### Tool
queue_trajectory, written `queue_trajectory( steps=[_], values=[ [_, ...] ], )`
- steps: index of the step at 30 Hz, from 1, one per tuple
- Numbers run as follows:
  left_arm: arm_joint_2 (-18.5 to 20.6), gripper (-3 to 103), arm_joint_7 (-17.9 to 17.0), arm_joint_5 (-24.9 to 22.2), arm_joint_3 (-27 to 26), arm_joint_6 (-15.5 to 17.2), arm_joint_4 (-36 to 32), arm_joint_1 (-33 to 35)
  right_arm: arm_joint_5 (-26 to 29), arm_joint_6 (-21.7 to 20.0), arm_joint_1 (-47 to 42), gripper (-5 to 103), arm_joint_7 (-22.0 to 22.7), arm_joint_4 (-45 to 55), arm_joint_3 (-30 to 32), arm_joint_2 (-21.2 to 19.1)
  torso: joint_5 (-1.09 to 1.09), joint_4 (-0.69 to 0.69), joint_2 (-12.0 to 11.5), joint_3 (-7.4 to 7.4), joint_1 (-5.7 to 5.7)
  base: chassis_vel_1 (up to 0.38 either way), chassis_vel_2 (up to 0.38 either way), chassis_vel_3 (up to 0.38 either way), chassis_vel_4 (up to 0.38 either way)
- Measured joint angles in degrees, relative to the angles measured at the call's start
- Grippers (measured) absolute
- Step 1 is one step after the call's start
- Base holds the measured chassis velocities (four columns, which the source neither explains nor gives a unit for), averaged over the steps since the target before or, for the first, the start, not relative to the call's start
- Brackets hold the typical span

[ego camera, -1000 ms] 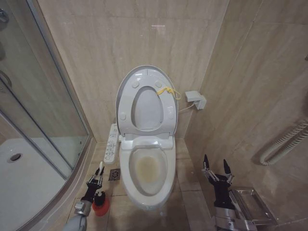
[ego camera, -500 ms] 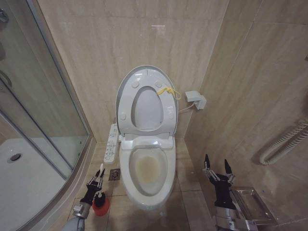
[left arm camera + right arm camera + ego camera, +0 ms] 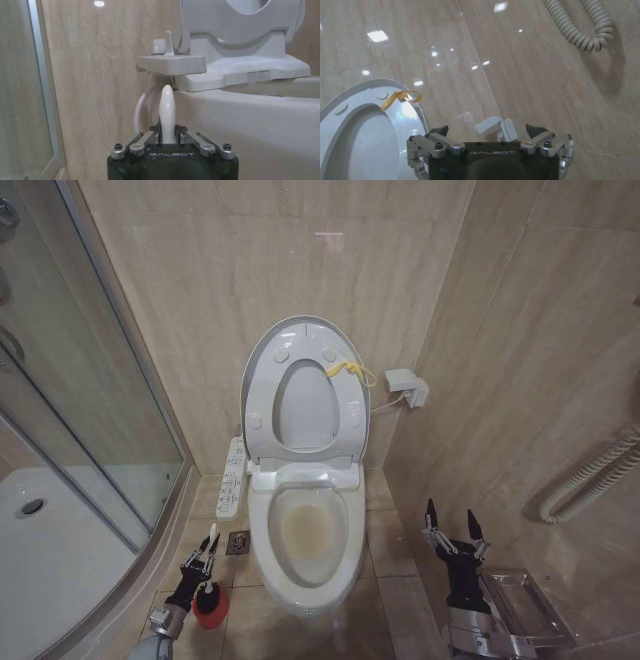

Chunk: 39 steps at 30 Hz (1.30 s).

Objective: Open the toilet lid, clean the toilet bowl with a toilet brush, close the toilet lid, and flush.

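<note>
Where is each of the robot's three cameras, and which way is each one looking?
Head view: high up, looking down at the toilet bowl, raised toilet lid, both arms low.
Left wrist view: low beside the bowl, looking past the left gripper holding the toilet brush handle.
Right wrist view: on the right arm, looking up the wall over the open right gripper.
Shared: head and right wrist views both show the lid's yellow cord.

From my head camera I looked forward and down into the bathroom corner, the toilet bowl [image 3: 305, 545] central and the raised lid [image 3: 305, 385] against the back wall. My left wrist camera sat low beside the bowl [image 3: 250, 123], close in, facing along its side toward the lid hinge. My right wrist camera pointed up the tiled wall. The lid [image 3: 357, 131] showed in all three views.
</note>
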Motion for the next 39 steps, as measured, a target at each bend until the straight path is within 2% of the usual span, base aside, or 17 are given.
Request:
queue_trajectory(
  steps=[21, 29, 39],
  values=[
    [-0.19, 18, -1.22, -0.04, 0.25, 0.06, -1.37, 0.95, -0.19, -0.24, -0.76, 100, -0.44, 0.77, 0.27, 0.42, 0.00, -0.01, -0.01, 0.01, 0.02, 0.007, -0.005, -0.008, 0.006],
    [-0.20, 18, -1.24, -0.13, 0.19, 0.07, -1.73, 1.53, 0.52, -0.39, -0.84, 100, -0.53, 1.58, 0.01, 0.42, 0.00, -0.02, 0.00, 0.00, 0.00, 0.157, -0.160, -0.163, 0.149],
    [-0.45, 18, -1.24, -0.14, -0.31, 0.08, -1.90, 2.00, 0.52, 1.45, -0.54, 100, -0.49, 0.51, -0.01, 0.21, 0.00, 0.00, 0.02, -0.02, -0.05, 0.152, -0.154, -0.146, 0.146]
  ],
)
